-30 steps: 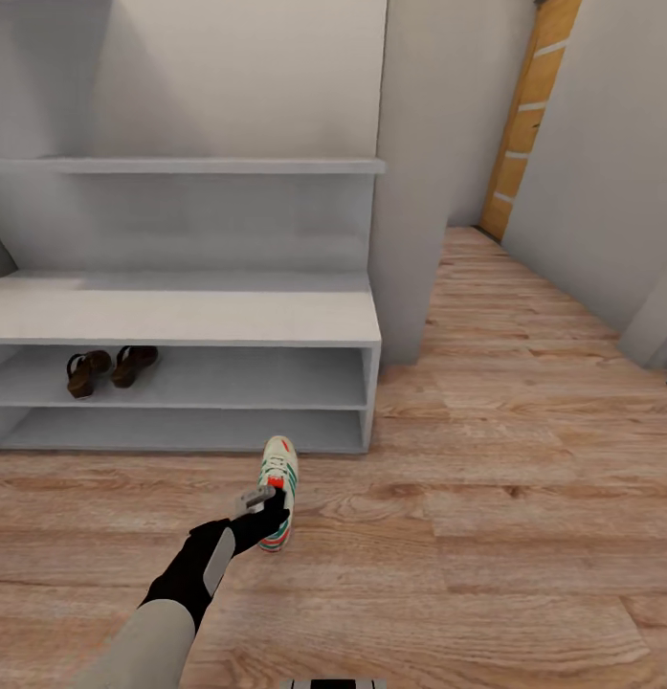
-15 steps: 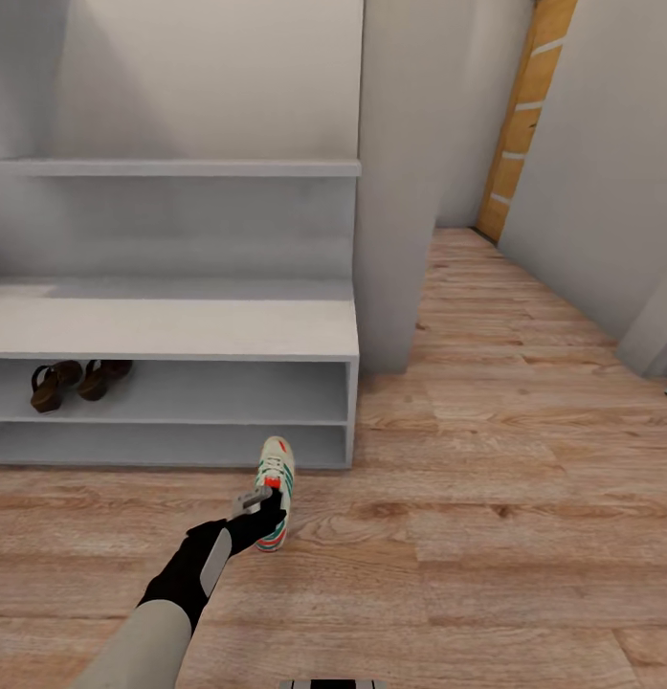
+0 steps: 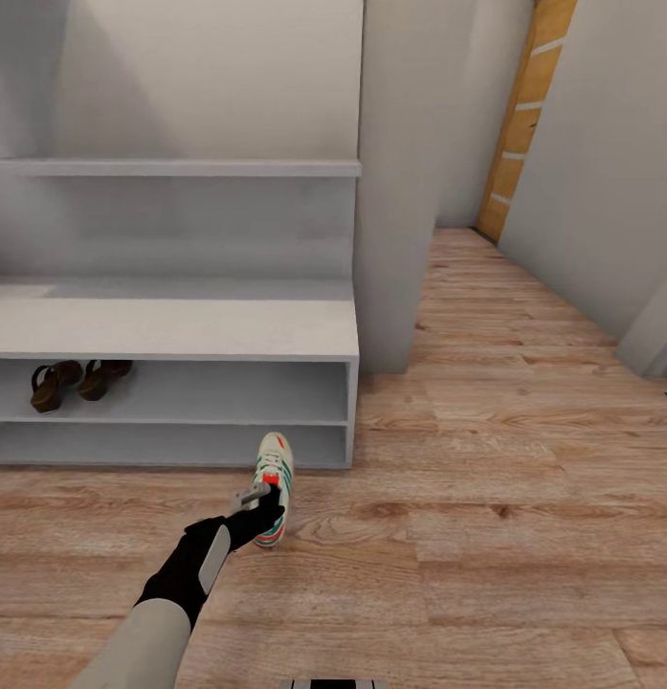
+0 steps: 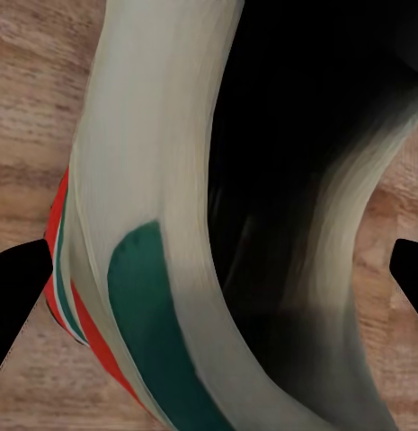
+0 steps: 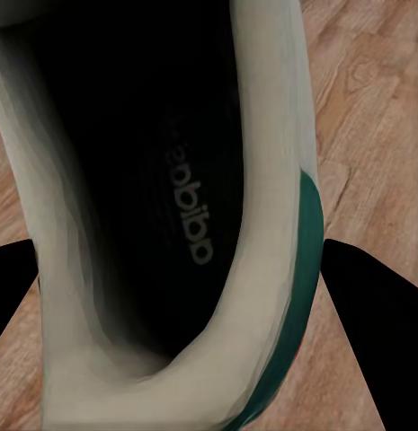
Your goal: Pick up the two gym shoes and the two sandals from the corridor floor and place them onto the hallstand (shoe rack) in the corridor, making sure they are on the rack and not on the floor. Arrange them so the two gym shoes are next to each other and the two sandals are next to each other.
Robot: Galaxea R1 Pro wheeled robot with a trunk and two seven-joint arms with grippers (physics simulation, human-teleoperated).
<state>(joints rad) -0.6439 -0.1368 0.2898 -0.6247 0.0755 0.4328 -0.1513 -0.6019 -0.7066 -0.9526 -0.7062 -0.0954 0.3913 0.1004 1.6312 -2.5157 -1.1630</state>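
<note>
Pale-grey hallstand (image 3: 180, 330): two sandals (image 3: 77, 380) on upper open shelf; left gripper: gym shoe (image 3: 275, 474) near hallstand.

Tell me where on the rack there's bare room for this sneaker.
The hallstand middle shelf is bare from right of the sandals to its right end wall. Its bench top and lowest shelf are bare too. The left gripper holds the gym shoe near the floor.

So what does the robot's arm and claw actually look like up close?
In the head view the left arm has a smooth pale grey-beige forearm shell, then a black wrist section with a light grey oval panel on its side. The left claw is black with a small light grey piece at its tip. In the wrist views the fingers show as plain flat black wedges. No cables or markings show.
</note>
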